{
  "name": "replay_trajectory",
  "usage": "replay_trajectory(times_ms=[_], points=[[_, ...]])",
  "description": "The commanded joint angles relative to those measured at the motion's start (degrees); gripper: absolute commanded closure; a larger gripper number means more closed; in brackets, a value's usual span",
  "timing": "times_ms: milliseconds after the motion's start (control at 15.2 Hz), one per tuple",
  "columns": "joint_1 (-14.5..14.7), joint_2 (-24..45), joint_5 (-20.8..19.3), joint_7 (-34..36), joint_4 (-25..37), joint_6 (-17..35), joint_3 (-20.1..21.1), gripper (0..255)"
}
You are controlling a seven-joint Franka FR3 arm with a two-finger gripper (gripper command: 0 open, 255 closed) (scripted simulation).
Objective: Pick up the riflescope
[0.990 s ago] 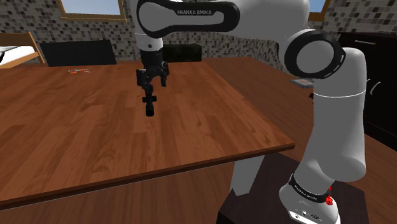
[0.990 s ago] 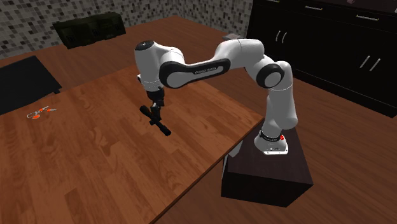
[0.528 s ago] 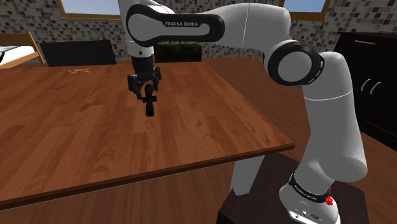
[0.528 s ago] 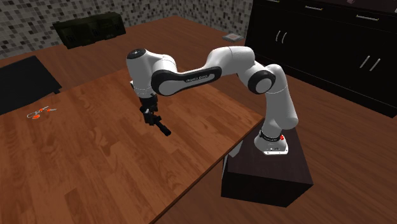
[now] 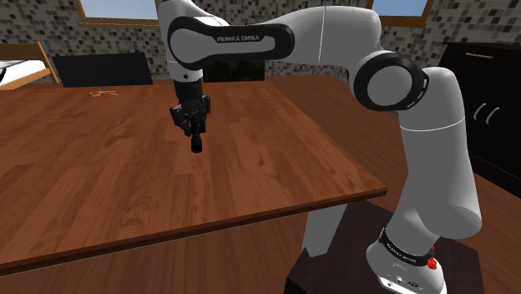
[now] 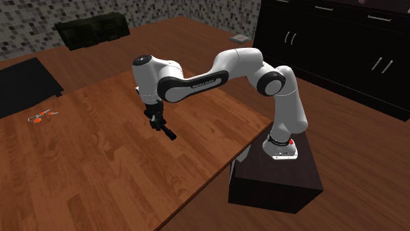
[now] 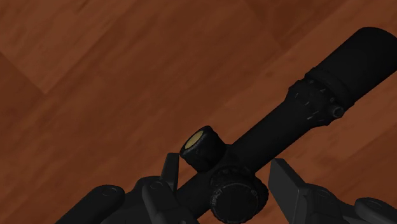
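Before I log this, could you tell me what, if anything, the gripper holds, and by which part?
Nothing yet: the gripper has open fingers either side of the black riflescope at its turrets, not clasping it; it lies on the table.

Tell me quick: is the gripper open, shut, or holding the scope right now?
Gripper: open, straddling the black scope on the table, not clasping it.

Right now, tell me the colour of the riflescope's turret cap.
Dull gold turret cap with a black rim; the wrist view shows it best.
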Motion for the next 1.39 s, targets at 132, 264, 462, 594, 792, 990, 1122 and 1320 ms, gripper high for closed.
replay_trajectory(times_ms=[132,264,462,594,792,990,1122,1320], points=[[0.00,0.00,0.00,0.00,-0.09,0.05,0.00,255],[-0.01,-0.02,0.00,-0.01,-0.11,0.05,0.00,255],[0.16,0.32,-0.04,-0.05,1.95,-1.67,0.01,255],[0.36,0.85,-0.12,-0.13,4.35,-3.53,0.00,255],[0.72,1.91,-0.29,-0.25,8.40,-6.52,-0.03,255],[1.20,3.40,-0.54,-0.39,13.21,-9.82,-0.09,255],[1.62,4.76,-0.76,-0.51,17.05,-12.30,-0.16,255],[2.50,7.78,-1.24,-0.77,24.63,-16.82,-0.35,255]])
